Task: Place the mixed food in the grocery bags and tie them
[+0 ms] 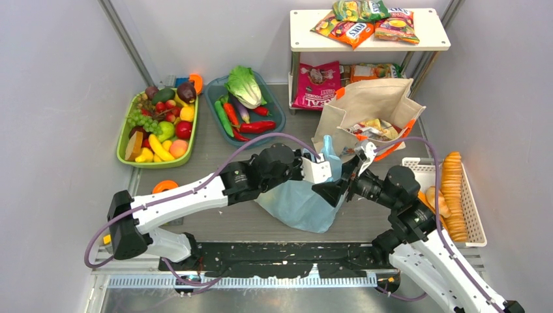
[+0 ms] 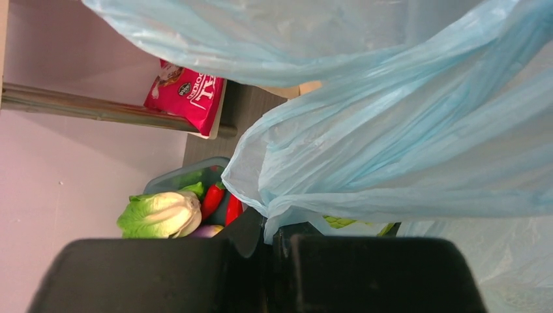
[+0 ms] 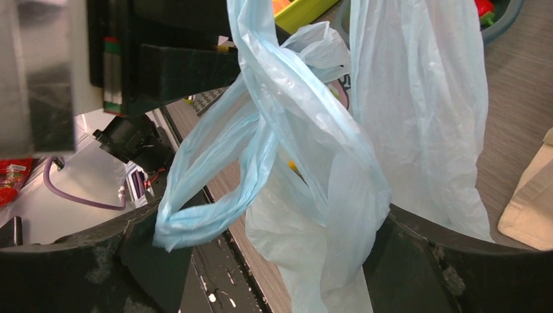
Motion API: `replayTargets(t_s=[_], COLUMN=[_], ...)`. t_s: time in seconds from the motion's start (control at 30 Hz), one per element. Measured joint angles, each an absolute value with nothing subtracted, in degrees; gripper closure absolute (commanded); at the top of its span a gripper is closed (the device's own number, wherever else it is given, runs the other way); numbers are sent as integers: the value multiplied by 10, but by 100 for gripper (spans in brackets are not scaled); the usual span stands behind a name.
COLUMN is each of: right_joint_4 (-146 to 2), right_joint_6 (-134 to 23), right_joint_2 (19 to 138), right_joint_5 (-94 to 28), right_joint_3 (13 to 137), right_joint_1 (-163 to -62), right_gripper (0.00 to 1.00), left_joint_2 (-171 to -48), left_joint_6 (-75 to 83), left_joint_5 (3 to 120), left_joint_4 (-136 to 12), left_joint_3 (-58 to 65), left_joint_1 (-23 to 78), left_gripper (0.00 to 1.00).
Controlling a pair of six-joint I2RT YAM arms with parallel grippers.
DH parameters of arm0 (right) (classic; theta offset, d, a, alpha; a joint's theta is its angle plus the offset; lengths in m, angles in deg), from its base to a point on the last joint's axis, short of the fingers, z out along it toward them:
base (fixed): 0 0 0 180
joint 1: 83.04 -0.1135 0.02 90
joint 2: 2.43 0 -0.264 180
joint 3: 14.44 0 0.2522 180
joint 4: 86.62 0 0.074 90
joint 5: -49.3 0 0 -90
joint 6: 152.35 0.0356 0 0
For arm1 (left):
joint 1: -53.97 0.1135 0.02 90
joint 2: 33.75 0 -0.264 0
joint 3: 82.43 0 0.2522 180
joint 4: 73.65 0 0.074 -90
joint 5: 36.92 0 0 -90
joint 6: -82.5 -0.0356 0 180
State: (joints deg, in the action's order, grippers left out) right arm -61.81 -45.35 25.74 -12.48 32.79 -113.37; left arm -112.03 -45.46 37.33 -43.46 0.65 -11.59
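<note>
The light-blue plastic bag [image 1: 298, 203] stands on the table between my two arms. My left gripper [image 1: 324, 164] is shut on a twisted handle of the bag [image 2: 391, 143] near its top; in its wrist view the jaws [image 2: 277, 242] pinch the film. My right gripper [image 1: 336, 177] is open, and the bag's looped handles [image 3: 274, 130] hang loose between its spread fingers [image 3: 150, 257]. The beige canvas tote [image 1: 368, 107] stands open behind, with packets [image 1: 375, 129] inside. More snack packets [image 1: 365, 23] lie on the white shelf, and a pink one [image 1: 316, 81] leans under it. The cabbage [image 1: 243, 85] lies in a tray.
A green tray [image 1: 125, 134] of toy fruit sits at the back left, a blue-grey tray [image 1: 277, 111] of vegetables beside it. A white mesh basket [image 1: 473, 218] with bread is at the right. An orange ring [image 1: 164, 187] lies near the left arm. Walls close in both sides.
</note>
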Motion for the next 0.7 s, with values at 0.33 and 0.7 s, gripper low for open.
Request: replayTargets(t_s=[0.33, 0.7], right_joint_4=[-651, -684], right_joint_6=[-422, -383], right_joint_2=[283, 283], right_joint_5=[-134, -175], right_joint_3=[329, 329], right_joint_1=[-1134, -1134], right_gripper=[11, 50], left_joint_2=[-1133, -1138], left_joint_6=[-453, -452], left_joint_5=[363, 356], left_joint_4=[-427, -424], left_joint_3=[22, 24], left_joint_1=[-125, -126], left_gripper=[100, 100])
